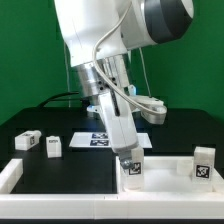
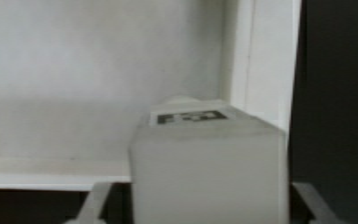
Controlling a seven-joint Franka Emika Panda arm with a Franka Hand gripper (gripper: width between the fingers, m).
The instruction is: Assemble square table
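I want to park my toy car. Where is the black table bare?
Bare black table lies between the upright leg, the marker board and the gripper. It is crowded at the white slab, where the gripper holds a second leg and a third leg stands.

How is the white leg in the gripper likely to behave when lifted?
The leg looks blocky and moulded, so it is probably stiff and light. Its flat sides sit within the gripper, so it should hold square, though smooth plastic may slip. Taller than wide, it could tip if nudged.
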